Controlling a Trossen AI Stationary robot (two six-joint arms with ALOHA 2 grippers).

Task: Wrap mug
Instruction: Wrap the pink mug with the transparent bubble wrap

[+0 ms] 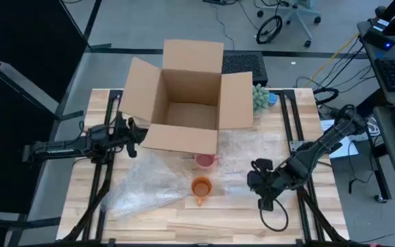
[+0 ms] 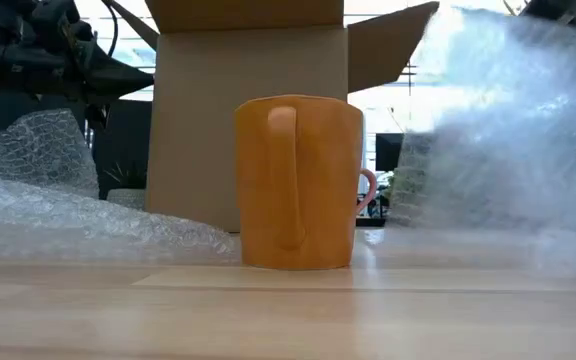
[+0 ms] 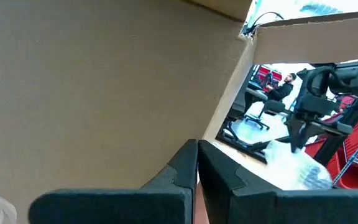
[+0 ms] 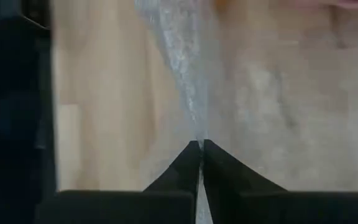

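An orange mug (image 1: 201, 186) (image 2: 298, 185) stands upright on the wooden table, its handle toward the near edge. A pink mug (image 1: 205, 161) stands just behind it. Clear bubble wrap (image 1: 249, 147) lies right of the mugs, and my right gripper (image 1: 254, 177) (image 4: 199, 144) is shut on it. In the low view that sheet (image 2: 508, 120) rises high at the right. A second bubble wrap sheet (image 1: 142, 186) lies to the left. My left gripper (image 1: 134, 132) (image 3: 197, 163) is shut beside the left wall of the cardboard box (image 1: 187, 103), with nothing seen between its fingers. My right gripper pinches the bubble wrap between its two fingertips at a ridge of the sheet (image 4: 197, 127) near its near-right part. The fingers come from the table's right side, low over the top. The wrap runs up and away from the tips as a drawn crease; the rest lies on the table.
The open cardboard box (image 2: 248, 110) with its flaps spread fills the far middle. A green object (image 1: 260, 98) sits at its right flap. Bare wood (image 1: 204, 223) shows along the near edge. A keyboard and cables lie beyond the right edge.
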